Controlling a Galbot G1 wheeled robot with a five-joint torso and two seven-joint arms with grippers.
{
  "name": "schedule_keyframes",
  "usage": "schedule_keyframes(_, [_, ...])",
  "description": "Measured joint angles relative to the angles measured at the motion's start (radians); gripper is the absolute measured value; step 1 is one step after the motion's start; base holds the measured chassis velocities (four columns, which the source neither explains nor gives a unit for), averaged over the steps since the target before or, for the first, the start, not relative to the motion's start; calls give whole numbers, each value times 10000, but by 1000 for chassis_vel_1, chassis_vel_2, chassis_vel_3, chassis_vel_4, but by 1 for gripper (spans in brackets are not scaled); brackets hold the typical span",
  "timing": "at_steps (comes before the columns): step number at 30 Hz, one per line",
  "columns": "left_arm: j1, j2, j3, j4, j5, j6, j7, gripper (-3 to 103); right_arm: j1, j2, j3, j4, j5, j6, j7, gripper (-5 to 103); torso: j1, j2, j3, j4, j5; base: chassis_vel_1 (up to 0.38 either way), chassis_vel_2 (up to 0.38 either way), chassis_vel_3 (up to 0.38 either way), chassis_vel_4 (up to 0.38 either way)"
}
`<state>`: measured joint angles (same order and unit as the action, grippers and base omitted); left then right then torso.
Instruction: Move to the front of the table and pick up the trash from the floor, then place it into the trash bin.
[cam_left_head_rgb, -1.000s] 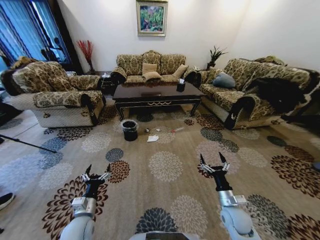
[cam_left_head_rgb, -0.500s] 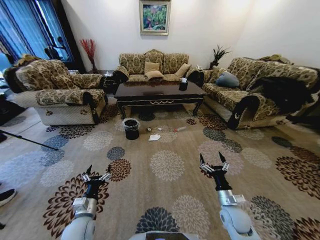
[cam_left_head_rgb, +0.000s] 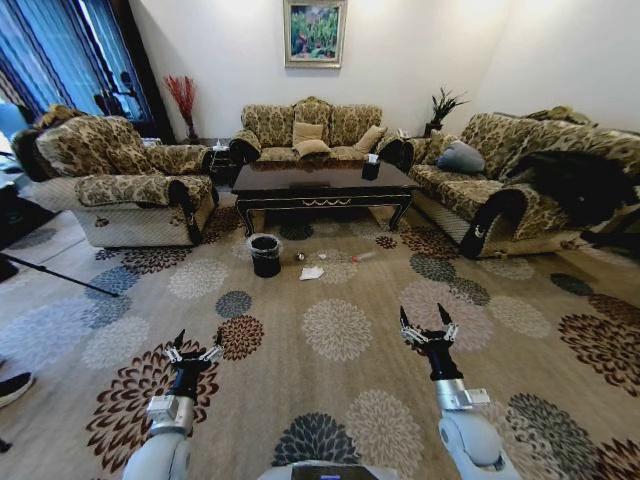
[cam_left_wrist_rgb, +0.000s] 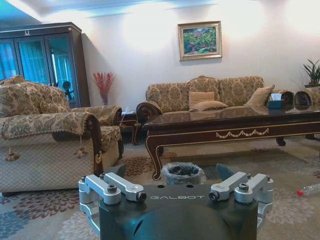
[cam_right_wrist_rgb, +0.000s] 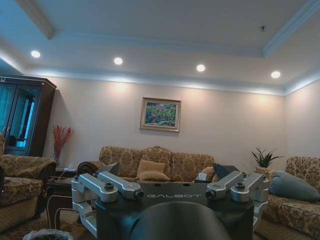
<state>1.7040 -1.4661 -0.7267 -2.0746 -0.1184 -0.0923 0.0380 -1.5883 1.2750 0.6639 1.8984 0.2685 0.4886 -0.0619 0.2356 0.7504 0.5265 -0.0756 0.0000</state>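
While I hold the base well back from the counter, I read this:
Counter (cam_left_head_rgb: 322, 183): far ahead, centre of room, sofas on 3 sides.
Trash bin (cam_left_head_rgb: 265, 254): on floor (cam_left_head_rgb: 330, 400) just in front of counter's left leg, bag over rim.
Trash (cam_left_head_rgb: 311, 272): white napkin on carpet just right of bin, small bits near it.
Left pincer (cam_left_head_rgb: 194, 348): high over carpet, released, nothing in it.
Right pincer (cam_left_head_rgb: 428, 326): same, fingers spread, nothing in it.
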Motion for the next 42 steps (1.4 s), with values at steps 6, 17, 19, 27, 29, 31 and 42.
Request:
schedule_keyframes(6, [-16, 13, -1, 13, 0, 14, 24, 100, -2, -7, -19, 0, 72, -48, 72, 100, -77, -183, -107, 0, 0, 0, 0, 0, 0])
schedule_keyframes(17, [-3, 36, -49, 16, 111, -62, 177, 100, -11, -10, -54, 21, 190, -129, 164, 100, -310, -728, -419, 0, 0, 0, 0, 0, 0])
schedule_keyframes(19, [3, 33, -50, 16, 112, -71, 181, 100, -13, -4, -54, 22, 186, -129, 164, 100, -328, -773, -446, 0, 0, 0, 0, 0, 0])
schedule_keyframes(27, [32, 9, -49, 17, 69, -112, 198, 100, -23, -3, -26, 12, 178, -108, 165, 100, -459, -1085, -629, 0, 0, 0, 0, 0, 0])
schedule_keyframes(29, [54, -7, -33, 26, 73, -134, 214, 100, -26, -6, 1, 5, 179, -98, 164, 100, -506, -1212, -705, 1, 0, 0, 0, 0, 0])
schedule_keyframes(31, [58, -15, -29, 36, 99, -158, 225, 100, -28, -5, 7, 2, 180, -93, 164, 100, -531, -1267, -735, 1, 0, 0, 0, 0, 0])
schedule_keyframes(42, [41, -41, -70, 207, 101, -357, 432, 100, -33, -2, 86, -2, 211, -78, 166, 100, -706, -1659, -953, 0, 0, 0, 0, 0, 0])
